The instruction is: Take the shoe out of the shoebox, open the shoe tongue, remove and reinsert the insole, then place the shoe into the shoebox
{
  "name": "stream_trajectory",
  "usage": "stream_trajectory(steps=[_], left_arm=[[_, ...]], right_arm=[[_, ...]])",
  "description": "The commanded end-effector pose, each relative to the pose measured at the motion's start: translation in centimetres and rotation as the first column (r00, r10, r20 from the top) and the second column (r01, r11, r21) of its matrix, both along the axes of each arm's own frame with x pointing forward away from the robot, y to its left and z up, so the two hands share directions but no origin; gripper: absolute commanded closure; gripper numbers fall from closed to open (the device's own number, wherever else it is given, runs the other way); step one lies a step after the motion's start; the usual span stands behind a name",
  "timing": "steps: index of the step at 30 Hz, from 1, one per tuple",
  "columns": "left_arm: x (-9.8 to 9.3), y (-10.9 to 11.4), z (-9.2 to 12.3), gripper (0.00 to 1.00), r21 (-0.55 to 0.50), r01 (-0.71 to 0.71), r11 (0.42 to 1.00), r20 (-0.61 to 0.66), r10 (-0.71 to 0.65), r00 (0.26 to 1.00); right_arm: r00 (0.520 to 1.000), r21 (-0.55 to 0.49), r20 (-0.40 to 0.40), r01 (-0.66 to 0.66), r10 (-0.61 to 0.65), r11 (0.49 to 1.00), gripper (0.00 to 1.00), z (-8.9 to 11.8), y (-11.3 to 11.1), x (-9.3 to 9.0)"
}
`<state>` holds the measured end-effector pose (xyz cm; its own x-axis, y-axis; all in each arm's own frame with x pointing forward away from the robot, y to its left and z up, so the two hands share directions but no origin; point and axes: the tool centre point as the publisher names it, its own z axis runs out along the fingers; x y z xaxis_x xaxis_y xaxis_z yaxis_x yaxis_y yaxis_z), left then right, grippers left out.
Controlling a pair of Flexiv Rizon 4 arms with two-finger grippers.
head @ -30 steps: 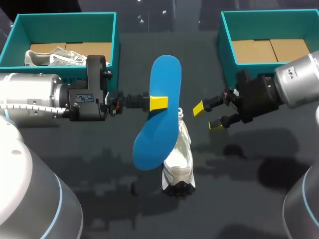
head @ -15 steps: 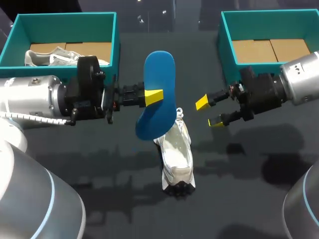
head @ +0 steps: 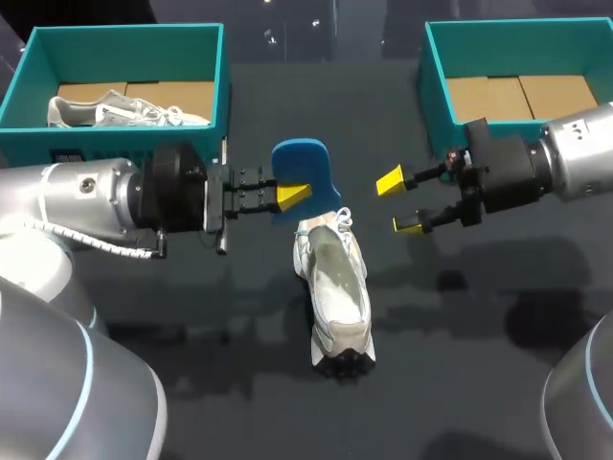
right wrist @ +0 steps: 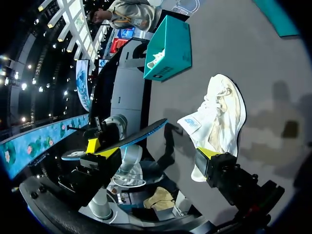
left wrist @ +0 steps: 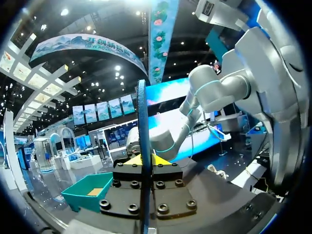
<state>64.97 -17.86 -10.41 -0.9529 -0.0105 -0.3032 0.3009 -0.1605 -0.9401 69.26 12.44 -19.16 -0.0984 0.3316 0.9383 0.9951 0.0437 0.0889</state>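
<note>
My left tool (head: 292, 195) is clamped on the blue insole (head: 305, 168), with 1 yellow finger on each face. In the left wrist view the insole (left wrist: 141, 126) stands edge-on between those fingers. It is held above the desk (head: 192, 316), at the laced end of the white shoe (head: 337, 287). That shoe lies on the desk between the 2 arms, its opening facing up.

My right tool (head: 400, 203) hangs just beside the shoe's laced end with its fingers apart and nothing between them. From its wrist, the shoe (right wrist: 219, 117) lies ahead.

The left shoebox (head: 124, 34) holds another pale shoe (head: 115, 108). The right shoebox (head: 517, 31) shows only its cardboard floor.
</note>
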Motion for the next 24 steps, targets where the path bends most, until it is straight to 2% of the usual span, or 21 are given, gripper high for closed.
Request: stream_trajectory(steps=[1, 3, 16, 20, 24], left_arm=[[1.0, -0.3, -0.6, 1.0, -0.126, 0.222, 0.967, 0.774, -0.045, 0.632], [1.1, -0.3, -0.5, 1.0, -0.13, 0.216, 0.968, 0.768, -0.04, 0.639], [1.1, -0.3, -0.5, 1.0, -0.13, 0.216, 0.968, 0.768, -0.04, 0.639], [1.4, -0.1, -1.4, 1.0, -0.091, 0.209, 0.974, 0.847, -0.035, 0.53], [1.8, -0.1, -2.3, 1.0, -0.079, 0.183, 0.98, 0.882, -0.016, 0.47]], right_arm=[[1.0, 0.055, -0.023, 0.013, -0.012, 0.998, 0.0, -0.3, 0.3, 0.6], [0.998, 0.026, -0.049, 0.046, -0.045, 0.999, 0.0, -0.2, 0.5, 0.8], [0.998, 0.026, -0.049, 0.046, -0.045, 0.999, 0.0, -0.2, 0.5, 0.8], [0.997, 0.072, -0.045, 0.063, -0.06, 0.995, 0.0, 0.4, 0.0, 1.1], [0.998, 0.102, -0.028, 0.065, -0.062, 0.993, 0.0, 1.2, -0.3, 1.3]])
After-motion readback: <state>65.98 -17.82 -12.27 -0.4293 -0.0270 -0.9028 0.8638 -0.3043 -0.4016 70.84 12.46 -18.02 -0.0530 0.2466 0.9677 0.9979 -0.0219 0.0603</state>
